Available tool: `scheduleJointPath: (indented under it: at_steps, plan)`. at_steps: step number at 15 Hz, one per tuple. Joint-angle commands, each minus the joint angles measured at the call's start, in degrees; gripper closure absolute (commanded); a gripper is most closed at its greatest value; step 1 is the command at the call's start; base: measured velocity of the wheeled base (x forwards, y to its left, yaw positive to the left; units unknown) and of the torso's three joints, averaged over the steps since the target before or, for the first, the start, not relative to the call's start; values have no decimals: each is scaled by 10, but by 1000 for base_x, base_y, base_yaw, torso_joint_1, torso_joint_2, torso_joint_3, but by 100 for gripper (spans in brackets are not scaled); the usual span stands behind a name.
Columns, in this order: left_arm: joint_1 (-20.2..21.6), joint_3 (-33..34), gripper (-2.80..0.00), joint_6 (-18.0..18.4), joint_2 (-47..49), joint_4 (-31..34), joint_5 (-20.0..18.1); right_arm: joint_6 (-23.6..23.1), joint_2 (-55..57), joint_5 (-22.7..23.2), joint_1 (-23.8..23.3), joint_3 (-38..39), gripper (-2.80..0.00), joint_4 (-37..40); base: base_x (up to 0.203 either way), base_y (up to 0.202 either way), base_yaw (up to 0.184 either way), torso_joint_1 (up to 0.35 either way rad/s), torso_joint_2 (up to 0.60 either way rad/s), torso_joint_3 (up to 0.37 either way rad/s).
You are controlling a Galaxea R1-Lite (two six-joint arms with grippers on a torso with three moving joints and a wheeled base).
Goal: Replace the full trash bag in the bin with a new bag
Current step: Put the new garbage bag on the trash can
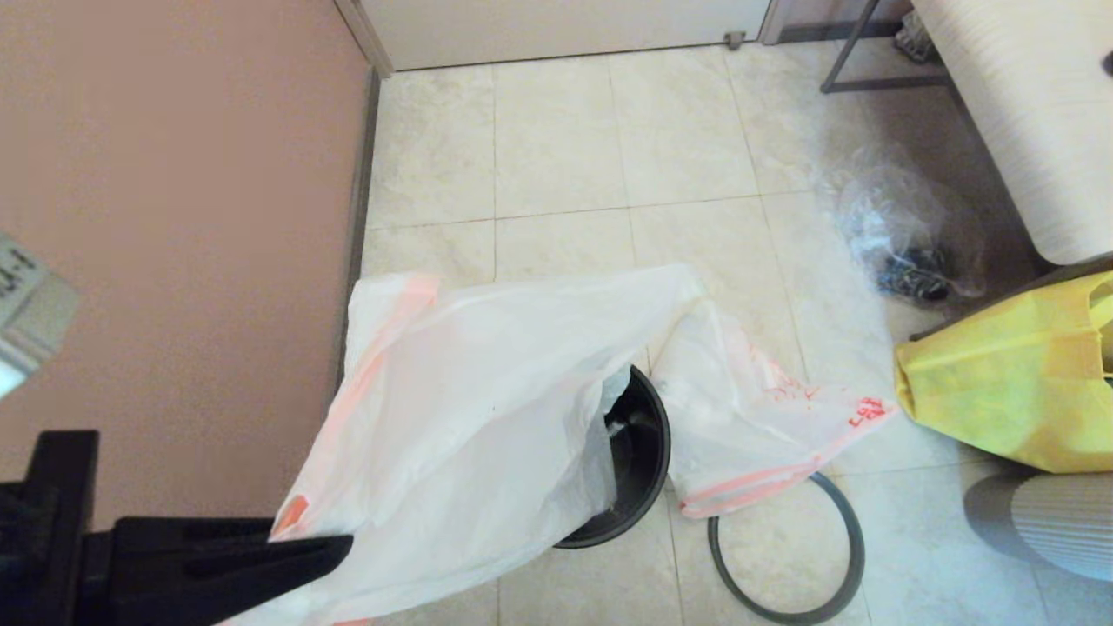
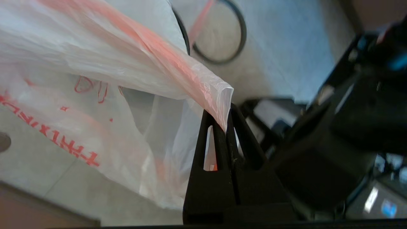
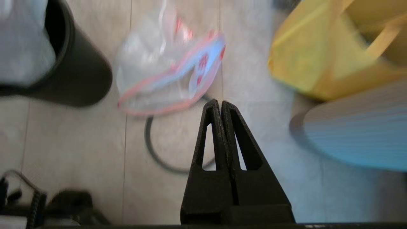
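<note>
The black bin (image 1: 642, 461) stands on the tiled floor. A white new bag (image 1: 487, 382) with orange trim hangs over its left side, and the full white trash bag lies on the floor right of the bin. My left gripper (image 1: 343, 546) is shut on the new bag's orange-edged rim (image 2: 203, 86), low at the front left. The dark-grey hoop (image 1: 848, 556) lies flat on the floor beside the bin. A clear bag (image 1: 904, 243) with dark contents lies at the far right. My right gripper (image 3: 220, 103) is shut and empty above the hoop (image 3: 152, 146).
A pink wall (image 1: 174, 217) runs close on the left. A big yellow bag (image 1: 1009, 391) sits at the right, with a round grey ribbed object (image 1: 1061, 522) in front of it and a pale table (image 1: 1017, 104) behind.
</note>
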Motion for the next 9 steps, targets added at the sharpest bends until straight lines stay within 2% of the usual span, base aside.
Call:
scheduleJointPath:
  at_steps: [1, 3, 6, 9]
  plan:
    - [-5, -2, 0, -12, -17, 31, 0, -2, 45, -8, 0, -39, 0, 0, 0, 0, 0, 0, 0, 0]
    - [-12, -16, 0, -33, -23, 69, -11, -12, 137, -19, 2, -81, 0, -3, 0, 0, 0, 0, 0, 0]
    - [-13, -54, 0, -57, -27, 116, -61, -20, 308, -18, 6, -162, 0, -14, 0, 0, 0, 0, 0, 0]
    - [-17, -58, 0, -58, -8, 122, -79, 1, 515, 9, 32, -237, 0, -97, 0, 0, 0, 0, 0, 0]
